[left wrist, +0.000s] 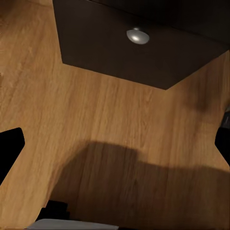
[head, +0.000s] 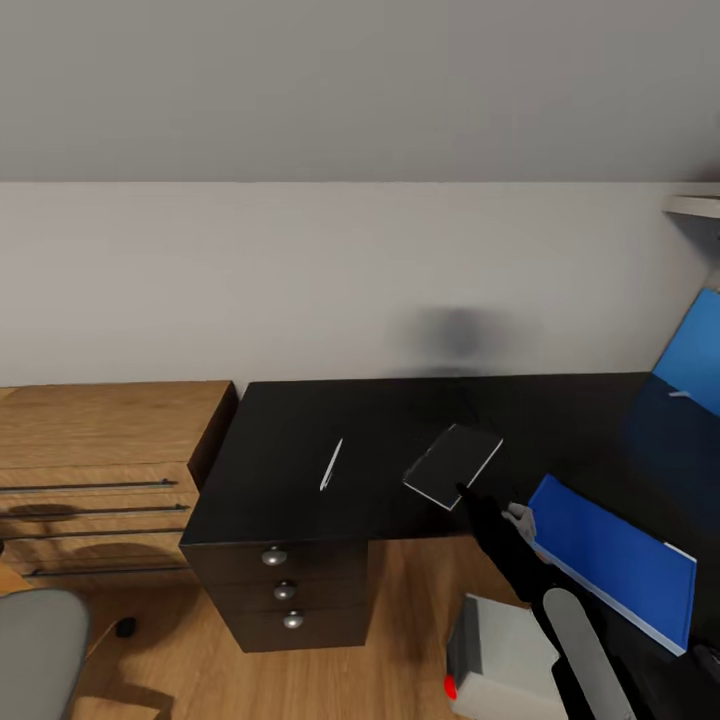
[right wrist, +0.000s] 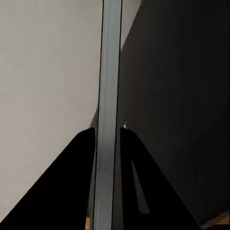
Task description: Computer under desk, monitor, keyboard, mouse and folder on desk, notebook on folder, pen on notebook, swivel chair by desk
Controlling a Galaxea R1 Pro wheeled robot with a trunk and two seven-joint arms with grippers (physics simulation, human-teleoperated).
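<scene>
Computer (head: 505, 650) on wood floor (head: 400, 600) under the bench (head: 300, 470), nearest the head camera. Right gripper (head: 468, 492) clamped on the notebook (head: 452, 465), held tilted just above the benchtop; right wrist view shows the fingers (right wrist: 79, 158) pinching its thin edge. Pen (head: 331, 465) lies on the bench, left of the notebook. Folder (head: 615, 560) flat on the bench, right. Left gripper's state: open, empty. Drawer unit (head: 285, 590) below.

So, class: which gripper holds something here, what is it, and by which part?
The right gripper holds the notebook by its near edge, fingers on either face. The left holds nothing.
</scene>
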